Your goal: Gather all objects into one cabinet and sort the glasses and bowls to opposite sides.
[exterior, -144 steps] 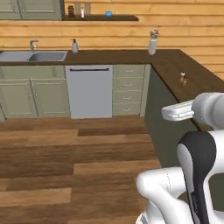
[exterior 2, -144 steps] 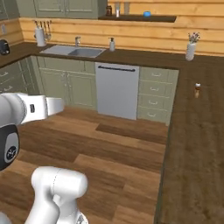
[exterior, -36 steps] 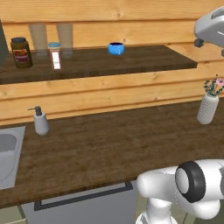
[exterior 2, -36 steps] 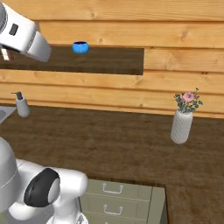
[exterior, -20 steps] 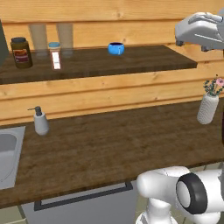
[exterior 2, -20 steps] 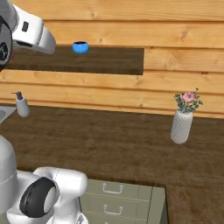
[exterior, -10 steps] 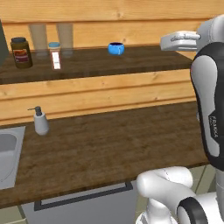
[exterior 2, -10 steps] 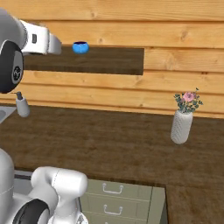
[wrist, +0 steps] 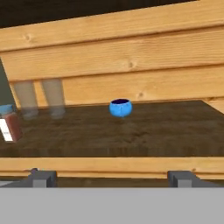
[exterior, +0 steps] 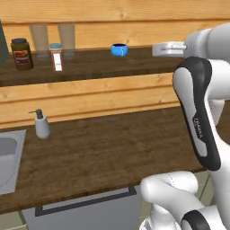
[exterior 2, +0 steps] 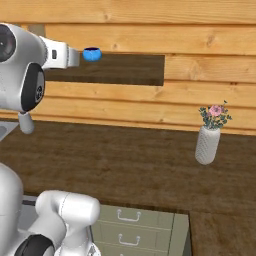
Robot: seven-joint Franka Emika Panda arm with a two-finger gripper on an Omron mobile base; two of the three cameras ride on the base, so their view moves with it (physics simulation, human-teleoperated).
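A small shiny blue bowl stands on the dark wooden wall shelf, also seen as the blue bowl from the right. Two clear glasses stand further left against the wooden wall. My gripper hovers at shelf height to the right of the bowl and points at it, apart from it. In the hand view the bowl sits straight ahead, the glasses to its left, and my gripper is open with nothing between its tips. The cabinet shows only its edge at the far left.
A dark jar and a small blue-capped bottle share the shelf's left part. Below, the counter carries a soap dispenser, a sink and a white flower vase. Drawer fronts lie beneath.
The arm has swung the hand down and to the left, from high at the right to shelf level beside the blue bowl. The jaws stayed open; nothing on the shelf moved.
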